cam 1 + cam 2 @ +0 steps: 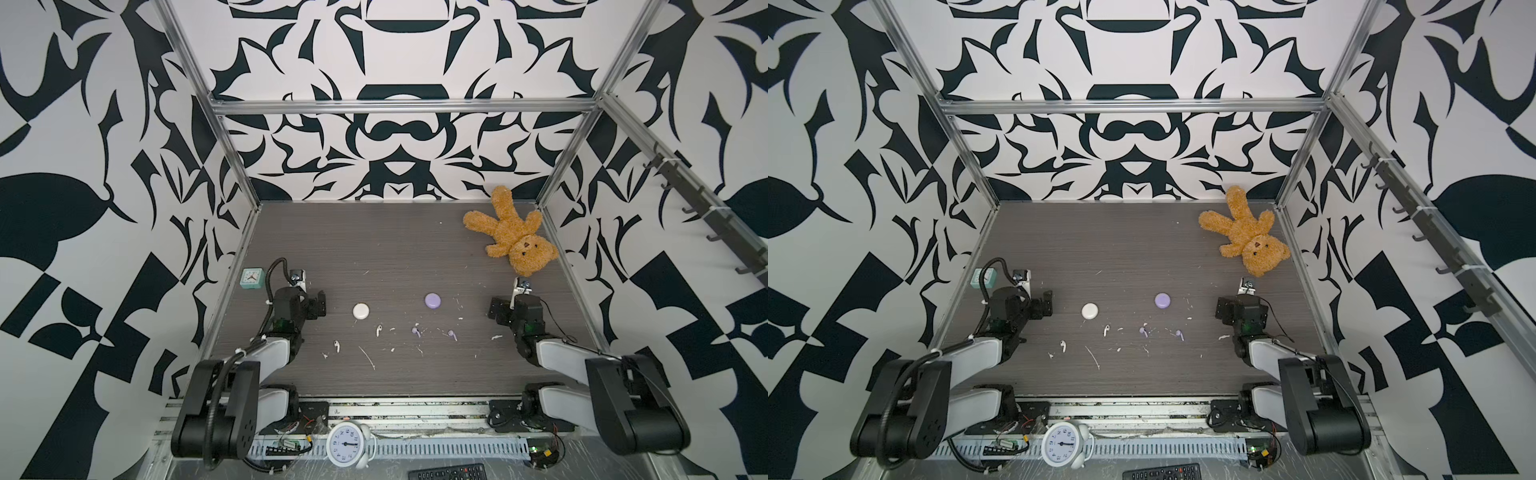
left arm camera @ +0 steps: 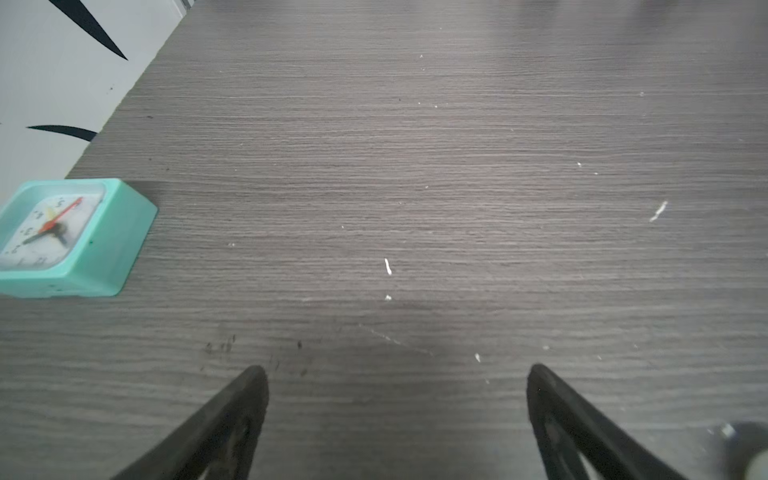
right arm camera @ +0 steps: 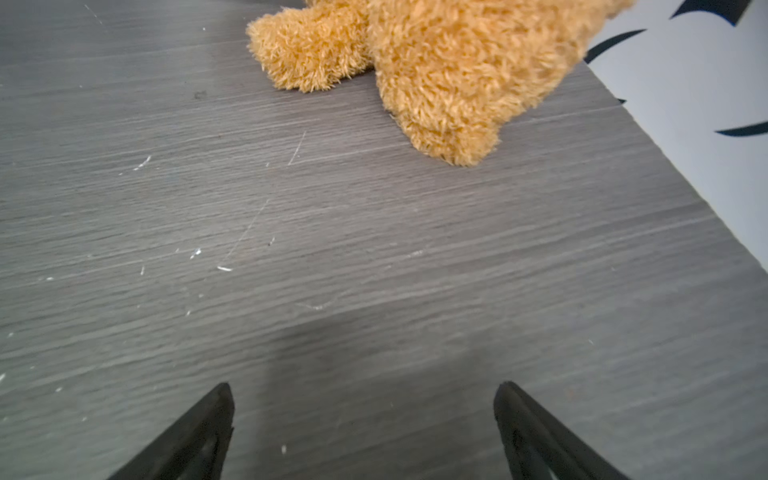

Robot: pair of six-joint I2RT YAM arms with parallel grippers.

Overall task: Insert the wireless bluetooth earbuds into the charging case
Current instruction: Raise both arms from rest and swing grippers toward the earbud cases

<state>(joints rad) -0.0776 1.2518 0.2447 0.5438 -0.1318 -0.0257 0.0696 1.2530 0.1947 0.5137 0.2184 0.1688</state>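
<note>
In both top views a shut white round charging case (image 1: pixel 360 311) (image 1: pixel 1089 311) and a shut pale purple one (image 1: pixel 432 300) (image 1: pixel 1162 300) lie mid-table. In front of them lie the earbuds: two white (image 1: pixel 379 330) (image 1: pixel 336 345) and two purple (image 1: pixel 415 331) (image 1: pixel 452 334). My left gripper (image 1: pixel 300 296) (image 2: pixel 397 370) rests low at the table's left, left of the white case, open and empty. At the right, beyond the purple case, my right gripper (image 1: pixel 519 307) (image 3: pixel 365 385) also stands open over bare table. Neither wrist view shows an earbud.
A brown teddy bear (image 1: pixel 509 232) (image 3: pixel 436 70) lies at the back right. A small teal clock (image 1: pixel 252 278) (image 2: pixel 70 237) stands by the left wall. Thin white scraps (image 1: pixel 368 357) litter the table around the earbuds. A white alarm clock (image 1: pixel 347 444) sits on the front rail.
</note>
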